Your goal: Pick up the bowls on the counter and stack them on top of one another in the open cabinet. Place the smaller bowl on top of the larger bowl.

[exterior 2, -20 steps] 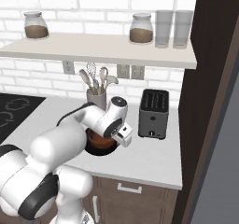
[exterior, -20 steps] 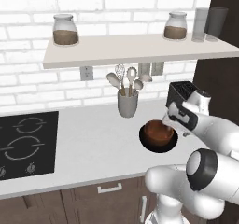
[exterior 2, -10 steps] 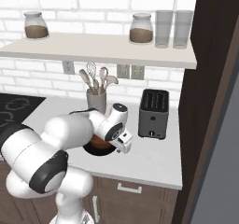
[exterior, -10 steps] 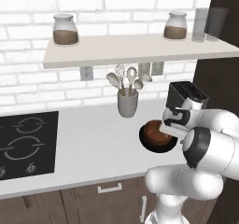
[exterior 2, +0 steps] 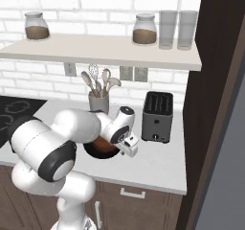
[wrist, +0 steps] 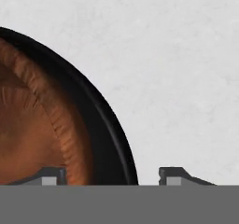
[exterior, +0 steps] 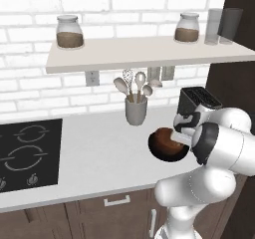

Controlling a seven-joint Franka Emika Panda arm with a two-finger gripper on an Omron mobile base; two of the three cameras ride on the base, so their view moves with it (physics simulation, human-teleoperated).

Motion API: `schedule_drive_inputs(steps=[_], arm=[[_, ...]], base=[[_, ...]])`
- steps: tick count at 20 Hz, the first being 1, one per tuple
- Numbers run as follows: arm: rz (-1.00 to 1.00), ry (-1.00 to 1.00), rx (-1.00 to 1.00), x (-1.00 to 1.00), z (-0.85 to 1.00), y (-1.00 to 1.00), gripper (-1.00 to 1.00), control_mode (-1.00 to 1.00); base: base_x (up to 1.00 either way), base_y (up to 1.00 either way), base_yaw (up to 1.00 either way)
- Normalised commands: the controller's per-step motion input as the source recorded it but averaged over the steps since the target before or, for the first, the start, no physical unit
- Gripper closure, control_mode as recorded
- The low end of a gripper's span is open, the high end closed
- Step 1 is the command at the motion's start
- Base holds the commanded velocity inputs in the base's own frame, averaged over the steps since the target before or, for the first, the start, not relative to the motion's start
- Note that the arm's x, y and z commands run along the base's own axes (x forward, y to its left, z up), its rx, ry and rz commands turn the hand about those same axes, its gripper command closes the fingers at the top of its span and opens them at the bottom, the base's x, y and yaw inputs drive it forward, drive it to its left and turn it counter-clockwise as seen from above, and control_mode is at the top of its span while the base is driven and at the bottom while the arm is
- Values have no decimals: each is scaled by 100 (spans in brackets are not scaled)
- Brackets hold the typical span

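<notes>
Closest, the jaws stand open astride the rims of two nested bowls, gripping nothing. One fingertip (wrist: 51, 175) is over the brown smaller bowl (wrist: 28, 125), which sits inside the black larger bowl (wrist: 105, 120) on the pale bench (wrist: 177, 69). Beyond stand a utensil holder (exterior: 136, 111) and a toaster (exterior 2: 157, 116).

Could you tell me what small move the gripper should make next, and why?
Probably close. In the hand view the open gripper straddles the near walls of the nested bowls: one fingertip over the smaller bowl, the other over bare counter, the larger bowl rim between.
</notes>
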Motion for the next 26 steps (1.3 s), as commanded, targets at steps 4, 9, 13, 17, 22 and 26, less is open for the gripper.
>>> schedule_drive_inputs(steps=[4, 9, 13, 17, 22, 26], arm=[[0, 0, 0, 0, 0, 0, 100, -100], [0, -1, 0, -1, 0, 0, 100, -100], [-2, -17, 0, -41, 42, 0, 100, -100], [-8, -34, 0, -77, 99, 10, 100, -100], [-4, -40, 0, -70, 100, 18, 100, -100], [0, -43, 0, -78, 100, 21, 100, -100]], base=[[0, 0, 0], [0, 0, 0], [0, 0, 0], [0, 0, 0], [0, 0, 0], [0, 0, 0]])
